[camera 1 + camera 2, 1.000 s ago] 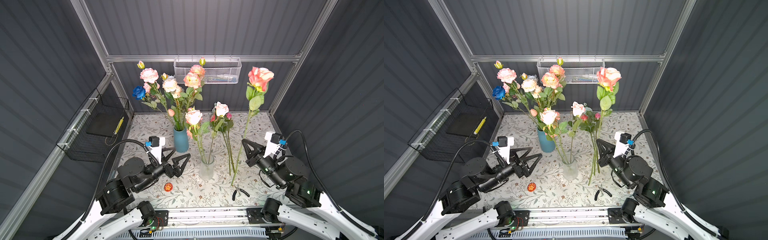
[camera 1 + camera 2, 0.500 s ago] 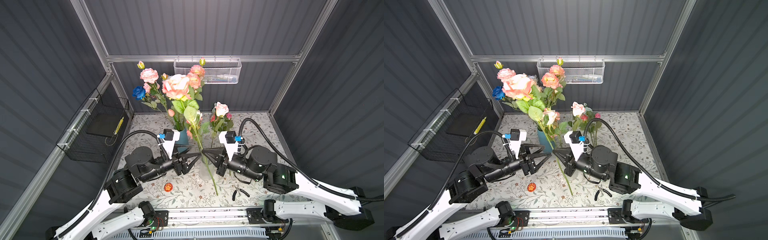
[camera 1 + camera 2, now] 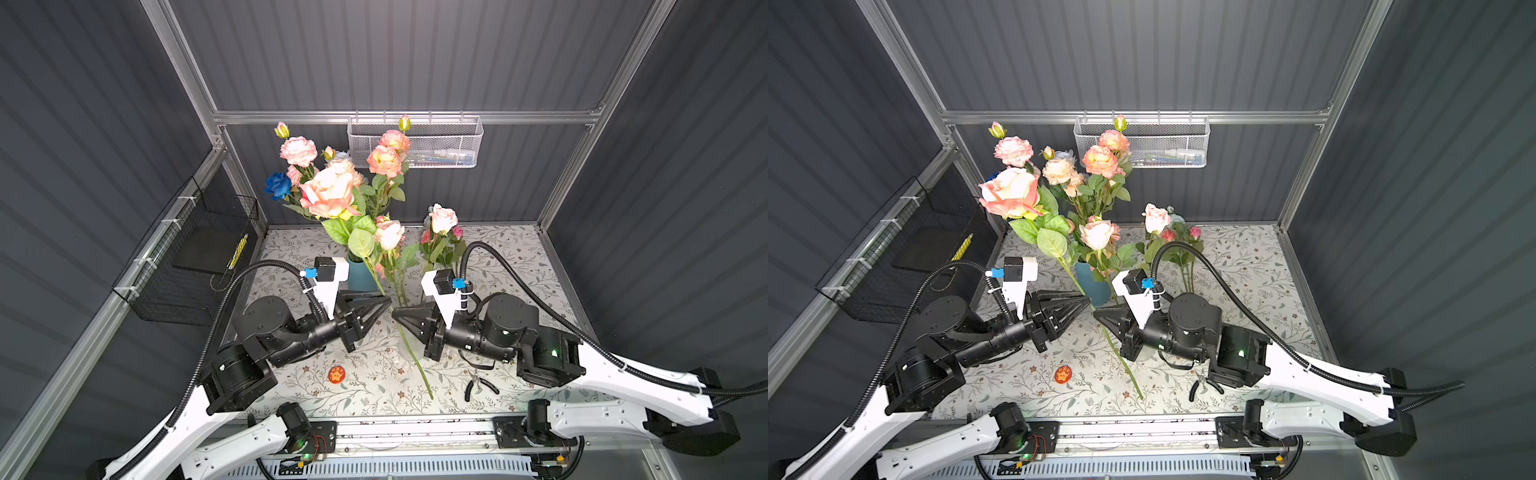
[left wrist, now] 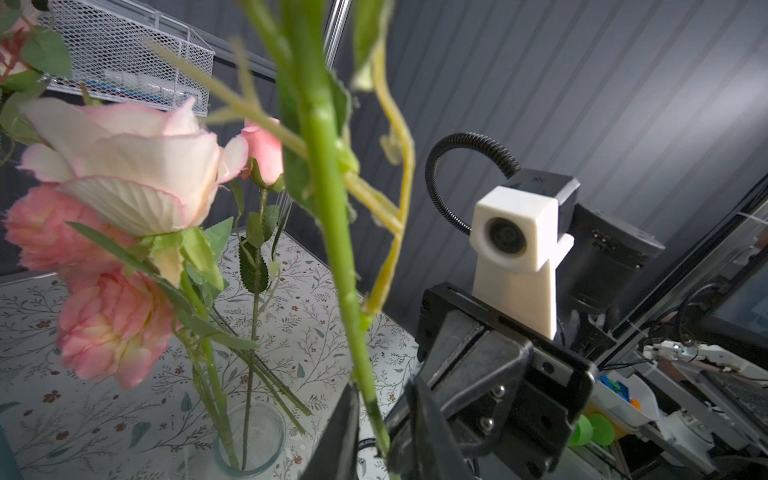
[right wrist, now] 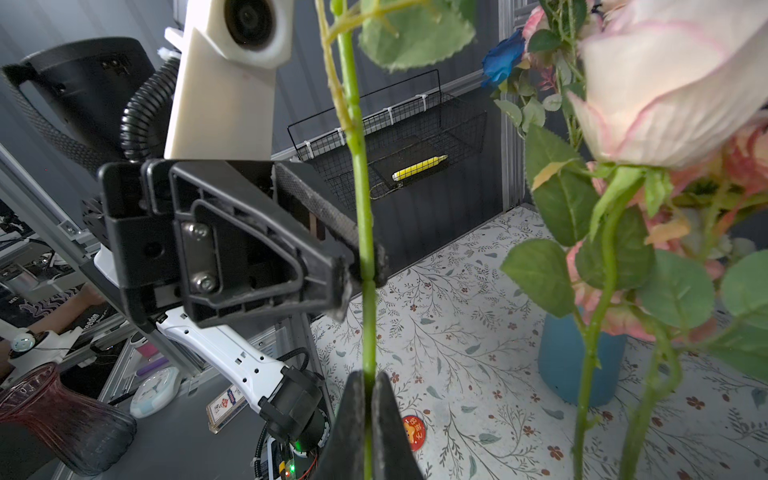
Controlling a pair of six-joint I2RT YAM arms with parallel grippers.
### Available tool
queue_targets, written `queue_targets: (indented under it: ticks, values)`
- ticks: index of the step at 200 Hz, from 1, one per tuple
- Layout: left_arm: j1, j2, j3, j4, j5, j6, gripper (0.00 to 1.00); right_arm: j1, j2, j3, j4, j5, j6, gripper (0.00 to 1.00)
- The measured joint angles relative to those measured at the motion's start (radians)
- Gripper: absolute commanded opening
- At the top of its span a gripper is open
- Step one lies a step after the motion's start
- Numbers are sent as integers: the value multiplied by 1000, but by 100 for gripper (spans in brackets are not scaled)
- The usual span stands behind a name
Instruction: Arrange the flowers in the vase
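While the blue vase (image 3: pixel 360 279) holds a crowded bunch (image 3: pixel 384 160) at the back, the big pink rose (image 3: pixel 328 199) leans in front of it, stem slanting past the glass vase (image 4: pixel 270 436); left gripper (image 3: pixel 388 300) is closing on that stem and right gripper (image 3: pixel 394 312) pinches it, tips nearly meeting; pliers (image 3: pixel 478 384) and a red token (image 3: pixel 336 374) lie nearby

Both top views were bright and evenly lit from overhead — the floral worktop (image 3: pixel 498 257) glowed pale, the ribbed grey walls (image 3: pixel 415 54) lay dimmer, and shadows were soft-edged. In the left wrist view the close green stem (image 4: pixel 330 208) was out of focus; in the right wrist view the pale bloom (image 5: pixel 673 83) was blurred and nearly washed out — the worktop behind it looked sharper.
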Motion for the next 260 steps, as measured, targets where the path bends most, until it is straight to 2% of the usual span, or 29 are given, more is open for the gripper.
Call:
queue_targets:
  ticks: [9, 23, 41, 53, 64, 110, 157, 221, 260]
  values:
    - [0, 9, 7, 2, 0, -3, 0, 1, -2, 0, 2, -1, 3, 2]
    - [0, 27, 21, 5, 3, 5, 0, 2, -8, -3, 7, 2, 7, 9]
    - [0, 51, 48, 5, 3, 7, 0, 2, -23, -9, 12, 14, 10, 39]
    - [0, 67, 72, 5, -4, 19, 0, 2, -43, -20, 12, 22, 8, 49]
    - [0, 85, 97, 5, -13, 37, 0, 3, -70, -35, 10, 38, 15, 54]
    - [0, 132, 179, 30, -51, 140, 0, 3, -241, -95, -20, 136, -10, 54]
    - [0, 190, 196, 110, -118, 271, 0, 3, -385, -103, -40, 223, -33, 52]
    - [0, 282, 194, 176, -213, 397, 0, 3, -426, -140, -87, 275, -48, 50]
    - [0, 292, 151, 203, -249, 412, 0, 3, -431, -141, -91, 288, -55, 51]
